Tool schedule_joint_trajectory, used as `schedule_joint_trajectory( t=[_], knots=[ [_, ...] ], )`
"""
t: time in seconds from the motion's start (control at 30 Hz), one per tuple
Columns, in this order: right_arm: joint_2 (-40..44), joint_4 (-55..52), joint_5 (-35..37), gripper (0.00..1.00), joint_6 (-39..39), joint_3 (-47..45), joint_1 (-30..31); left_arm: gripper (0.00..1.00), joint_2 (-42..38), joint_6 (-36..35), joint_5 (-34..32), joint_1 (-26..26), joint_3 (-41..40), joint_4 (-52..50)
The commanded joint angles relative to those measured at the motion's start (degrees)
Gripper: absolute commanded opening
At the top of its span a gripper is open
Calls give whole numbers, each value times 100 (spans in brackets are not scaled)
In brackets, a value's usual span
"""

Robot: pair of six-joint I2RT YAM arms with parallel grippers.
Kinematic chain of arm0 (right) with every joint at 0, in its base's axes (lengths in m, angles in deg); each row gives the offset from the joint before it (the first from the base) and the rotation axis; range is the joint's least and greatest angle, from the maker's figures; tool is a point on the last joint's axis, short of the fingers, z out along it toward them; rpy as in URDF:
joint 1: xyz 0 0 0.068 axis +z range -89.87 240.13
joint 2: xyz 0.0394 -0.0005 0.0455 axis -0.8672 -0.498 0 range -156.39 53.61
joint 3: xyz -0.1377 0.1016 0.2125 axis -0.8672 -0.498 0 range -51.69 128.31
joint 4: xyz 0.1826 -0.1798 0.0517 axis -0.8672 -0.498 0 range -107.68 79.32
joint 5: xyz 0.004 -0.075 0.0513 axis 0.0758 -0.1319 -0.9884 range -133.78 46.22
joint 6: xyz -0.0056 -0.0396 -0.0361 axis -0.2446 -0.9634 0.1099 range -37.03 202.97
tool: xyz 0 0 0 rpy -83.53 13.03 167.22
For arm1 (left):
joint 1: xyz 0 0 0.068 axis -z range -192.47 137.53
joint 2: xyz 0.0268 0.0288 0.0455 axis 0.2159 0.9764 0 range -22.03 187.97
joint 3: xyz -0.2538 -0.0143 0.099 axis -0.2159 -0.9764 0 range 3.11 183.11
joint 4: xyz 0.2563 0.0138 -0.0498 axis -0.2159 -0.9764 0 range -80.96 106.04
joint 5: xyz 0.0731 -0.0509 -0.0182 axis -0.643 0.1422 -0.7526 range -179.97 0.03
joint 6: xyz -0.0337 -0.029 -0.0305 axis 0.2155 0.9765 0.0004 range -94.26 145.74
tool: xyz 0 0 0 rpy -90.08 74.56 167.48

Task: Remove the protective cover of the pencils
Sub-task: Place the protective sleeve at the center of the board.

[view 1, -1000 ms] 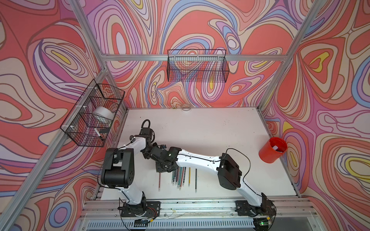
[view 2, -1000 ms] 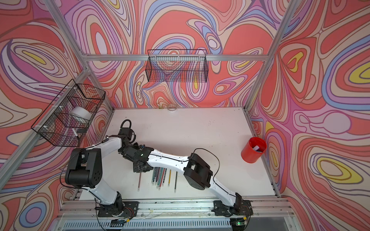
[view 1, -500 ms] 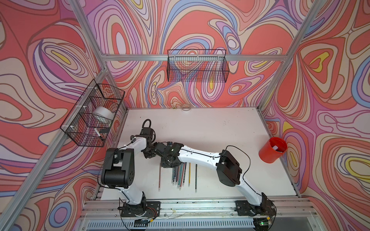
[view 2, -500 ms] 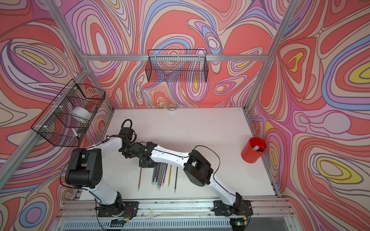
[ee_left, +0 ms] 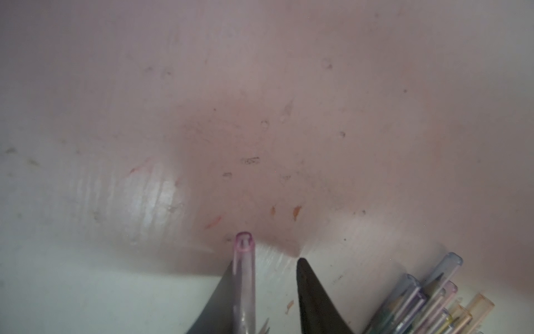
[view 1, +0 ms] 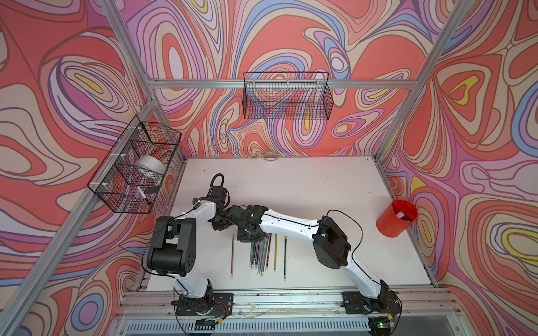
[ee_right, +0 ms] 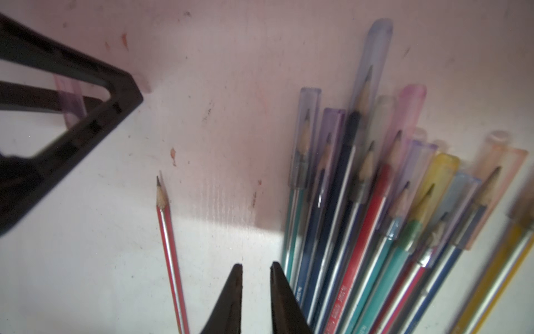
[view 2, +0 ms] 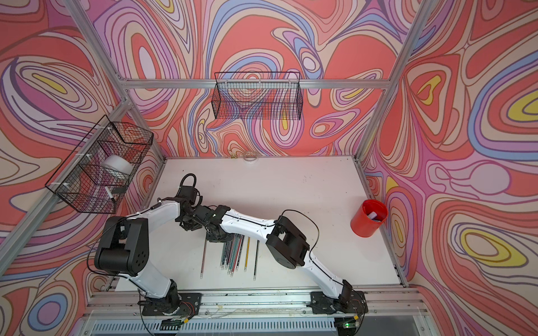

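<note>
A pale lavender protective cover (ee_left: 244,274) lies along one finger of my left gripper (ee_left: 267,261), whose jaws stand apart with a gap to the other finger. That gripper's black fingers (ee_right: 95,115) and the cover (ee_right: 70,101) also show in the right wrist view. A red-striped pencil (ee_right: 166,231) lies bare-tipped on the table. My right gripper (ee_right: 256,263) hovers between it and a bundle of capped pencils (ee_right: 361,188), jaws narrowly apart and empty. In both top views the two grippers (view 1: 221,224) (view 2: 215,232) meet above the pencils (view 1: 260,253) (view 2: 233,253).
A yellow pencil (view 1: 275,253) and a dark pencil (view 1: 285,256) lie apart on the bundle's right. A red cup (view 1: 396,221) stands at the right edge. Wire baskets hang on the back wall (view 1: 286,99) and left wall (view 1: 134,171).
My left jaws have parted, loosening the lavender cover. The right jaws have narrowed a little and that wrist has shifted slightly toward the bundle.
</note>
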State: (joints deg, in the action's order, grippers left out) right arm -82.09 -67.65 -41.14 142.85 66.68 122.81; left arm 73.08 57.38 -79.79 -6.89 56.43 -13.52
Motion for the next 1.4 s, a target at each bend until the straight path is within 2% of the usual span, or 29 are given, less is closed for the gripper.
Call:
schedule_joint_trajectory(
  t=[0.0,0.53,0.63,0.93,1.23,1.37],
  knots=[
    [-224,77,-125,20,116,-150,-14,46,36,-46,-96,59,-205,-149],
    [-453,99,-353,23,302,-244,-57,72,-19,-127,584,117,-451,367],
    [-386,244,-398,24,292,-362,-58,80,-62,-140,689,136,-520,449],
    [537,2410,-575,35,82,-1439,-46,92,-233,-26,1103,153,-643,528],
    [583,3942,-784,36,329,-1708,-67,94,-489,129,1292,149,-628,101],
    [719,4663,-696,42,415,-2033,-83,94,-504,182,1458,153,-689,120]
  ],
)
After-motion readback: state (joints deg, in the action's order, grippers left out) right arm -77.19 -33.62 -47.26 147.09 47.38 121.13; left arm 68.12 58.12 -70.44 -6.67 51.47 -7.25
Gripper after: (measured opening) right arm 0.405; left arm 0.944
